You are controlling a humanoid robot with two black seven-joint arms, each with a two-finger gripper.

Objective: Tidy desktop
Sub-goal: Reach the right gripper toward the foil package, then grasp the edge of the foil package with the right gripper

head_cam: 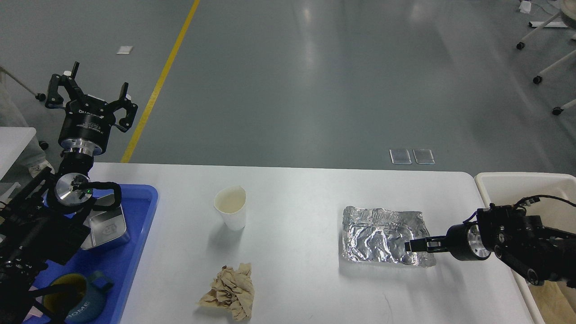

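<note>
The white desktop (pixel 297 288) holds a white paper cup (pixel 231 211), a crumpled brown paper ball (pixel 230 292) and a crinkled foil wrapper (pixel 378 236). My right gripper (pixel 411 246) comes in from the right, low over the foil wrapper's near right corner. It is seen side-on and dark, so I cannot tell its fingers apart or whether it touches the foil. My left gripper (pixel 87 90) is open and empty, held high beyond the desktop's far left corner.
A blue plastic tray (pixel 139 234) at the left holds a metal box (pixel 107 229) and a blue mug (pixel 76 301). A cream-white bin (pixel 504 182) stands at the right edge, with brown paper inside.
</note>
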